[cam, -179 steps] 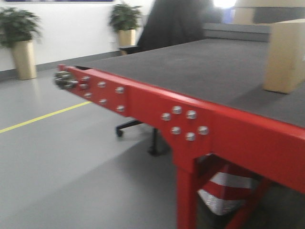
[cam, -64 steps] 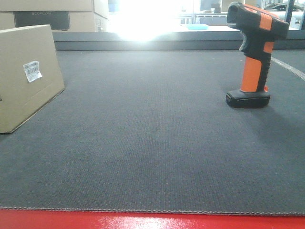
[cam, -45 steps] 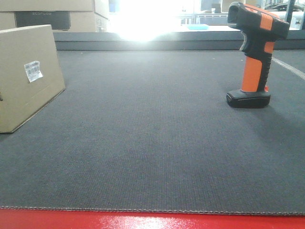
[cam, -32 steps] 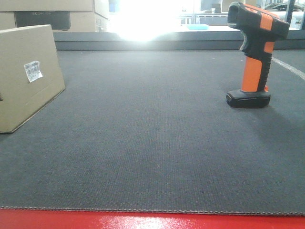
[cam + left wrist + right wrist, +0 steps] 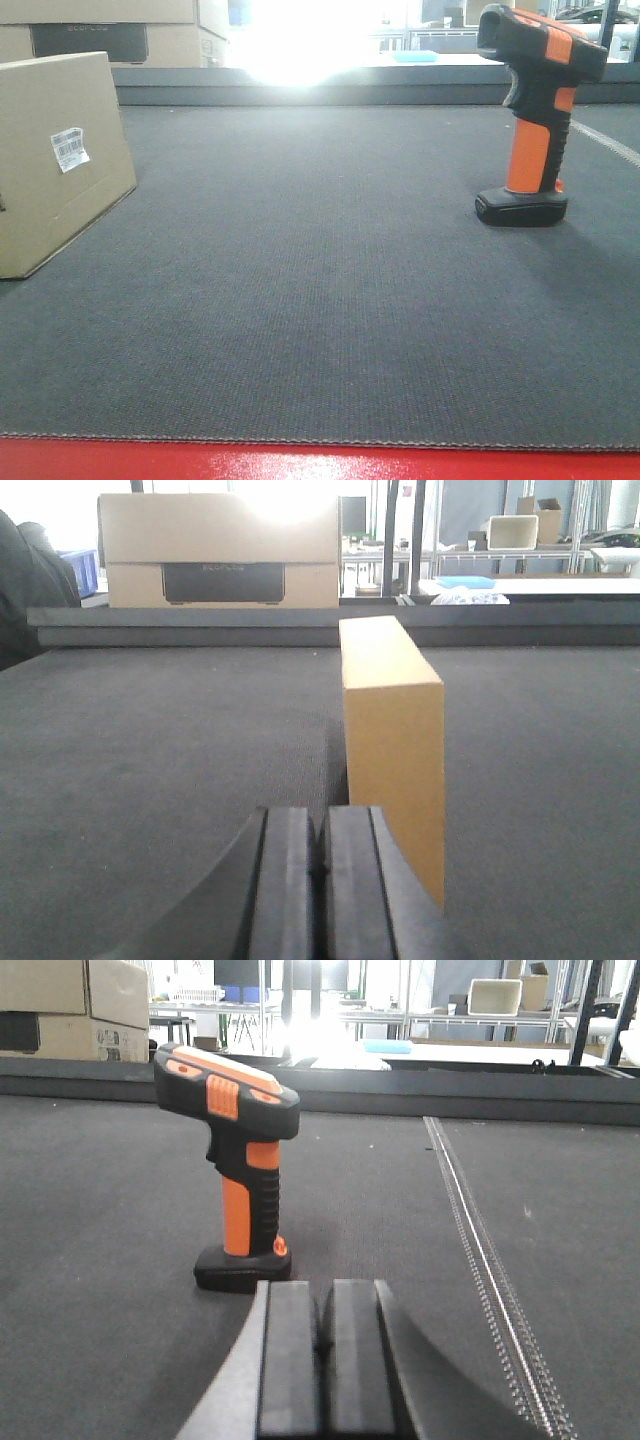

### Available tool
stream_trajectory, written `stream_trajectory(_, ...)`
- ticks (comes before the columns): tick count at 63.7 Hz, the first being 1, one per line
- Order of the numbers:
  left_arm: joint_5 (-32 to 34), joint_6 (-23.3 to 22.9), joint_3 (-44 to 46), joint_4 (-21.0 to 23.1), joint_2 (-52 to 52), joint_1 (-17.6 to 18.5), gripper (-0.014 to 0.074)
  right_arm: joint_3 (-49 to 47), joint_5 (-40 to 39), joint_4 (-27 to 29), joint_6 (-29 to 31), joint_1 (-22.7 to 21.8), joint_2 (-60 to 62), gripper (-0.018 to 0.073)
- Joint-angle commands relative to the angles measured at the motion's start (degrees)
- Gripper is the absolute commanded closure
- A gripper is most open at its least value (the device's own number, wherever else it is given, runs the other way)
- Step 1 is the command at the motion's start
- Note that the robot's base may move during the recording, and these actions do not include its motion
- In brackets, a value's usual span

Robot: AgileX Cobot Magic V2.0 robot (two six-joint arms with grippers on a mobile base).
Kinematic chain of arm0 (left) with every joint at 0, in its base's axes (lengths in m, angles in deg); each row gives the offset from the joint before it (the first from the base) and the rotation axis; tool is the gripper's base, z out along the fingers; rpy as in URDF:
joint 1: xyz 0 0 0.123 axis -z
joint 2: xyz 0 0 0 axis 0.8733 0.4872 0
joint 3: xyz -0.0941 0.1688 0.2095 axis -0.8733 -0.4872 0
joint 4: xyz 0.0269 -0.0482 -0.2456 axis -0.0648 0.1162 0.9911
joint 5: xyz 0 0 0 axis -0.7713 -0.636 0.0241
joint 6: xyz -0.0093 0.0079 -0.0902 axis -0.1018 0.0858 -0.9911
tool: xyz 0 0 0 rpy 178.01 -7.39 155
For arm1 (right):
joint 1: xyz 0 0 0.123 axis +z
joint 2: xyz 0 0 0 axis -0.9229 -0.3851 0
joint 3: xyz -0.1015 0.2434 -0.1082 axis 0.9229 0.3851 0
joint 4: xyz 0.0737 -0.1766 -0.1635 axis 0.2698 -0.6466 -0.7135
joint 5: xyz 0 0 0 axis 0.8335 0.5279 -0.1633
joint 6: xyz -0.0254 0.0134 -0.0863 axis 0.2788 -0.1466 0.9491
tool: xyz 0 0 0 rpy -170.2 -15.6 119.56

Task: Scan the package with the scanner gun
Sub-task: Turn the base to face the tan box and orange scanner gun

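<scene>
The package, a plain tan box with a small white barcode label, stands at the left of the dark mat. In the left wrist view it stands edge-on just ahead and right of my left gripper, which is shut and empty. The scanner gun stands upright on its black base at the right. In the right wrist view it stands just ahead and left of my right gripper, which is shut and empty. Neither gripper shows in the front view.
Tan boxes with a dark printed panel sit behind the raised back edge of the table; they also show in the left wrist view. A red table edge runs along the front. A zip seam runs down the mat to the right of the scanner.
The view swung from the table's red corner to face the mat. Over the last second the package and scanner have stayed still.
</scene>
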Motion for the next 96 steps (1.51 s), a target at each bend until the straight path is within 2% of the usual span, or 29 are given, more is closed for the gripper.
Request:
stream_trajectory(1,2.24,-0.3,0.23,0.0,-0.18,0.14,0.0707,0.01,-2.68,0.2,0.47,0.1,0.19,0.0713)
stream_trajectory(14,7.19,-0.3,0.23,0.0,-0.18,0.14,0.0707,0.01,-5.11,0.2,0.47,0.1,0.19,0.0713)
stream_trajectory(22,16.2,-0.3,0.23,0.0,-0.18,-0.01,0.0707,0.01,-7.25,0.35,0.47,0.1,0.19,0.0713)
stream_trajectory(26,16.69,-0.3,0.45,0.0,-0.18,-0.01,0.0707,-1.55,-6.31,0.35,0.47,0.1,0.19,0.0713)
stream_trajectory(32,12.75,-0.3,5.91,0.0,-0.18,-0.01,0.0707,-7.02,-2.35,0.35,0.47,0.1,0.19,0.0713)
stream_trajectory(43,-4.21,-0.3,20.03,0.0,1.08,-0.01,0.0707,-19.49,1.77,-1.02,0.47,0.1,-1.75,0.0709)
stream_trajectory(48,-9.28,-0.3,25.42,0.0,4.16,-0.01,0.0699,-23.3,3.4,-1.15,0.47,0.1,-5.7,0.0644)
stream_trajectory(52,-12.45,-0.3,29.1,0.0,7.11,-0.01,0.0655,-25.79,5.06,-1.15,0.47,0.1,-8.55,0.0549)
stream_trajectory(54,-13.95,-0.3,30.82,0.0,8.76,-0.01,0.0611,-26.9,5.84,-1.15,0.47,0.1,-10.27,0.0471)
stream_trajectory(55,-14.84,-0.3,32.02,0.0,10.12,-0.01,0.0568,-27.63,6.14,-1.15,0.47,0.1,-11.92,0.0386)
stream_trajectory(57,-15.36,-0.3,33.23,0.0,11.84,-0.01,0.0504,-28.38,6.14,-1.15,0.47,0.1,-13.5,0.0299)
stream_trajectory(61,-16.1,-0.3,34.89,0.0,14.73,-0.01,0.035,-29.17,6.14,-1.15,0.47,0.1,-16.12,0.0155)
stream_trajectory(67,-16.36,-0.3,36.16,0.0,18.71,-0.01,0.015,-29.51,5.9,-1.15,0.47,0.1,-19.21,-0.001)
stream_trajectory(70,-17.21,-0.3,37.25,0.94,20.76,-0.01,0.0064,-29.51,5.9,-1.15,0.47,0.1,-20.54,-0.001)
stream_trajectory(75,-19.16,-0.3,39.15,1.21,23.62,0.91,-0.002,-29.51,5.51,-1.15,0.47,0.1,-22.08,-0.0008)
stream_trajectory(87,-27.24,-0.3,46.41,1.21,32.39,6.22,-0.0003,-29.51,5.64,-0.57,0.47,0.1,-22.67,-0.0008)
stream_trajectory(96,-35.58,-0.3,55.21,1.31,41.68,7.49,-0.0003,-29.51,5.64,-0.57,0.47,0.92,-22.67,0.0)
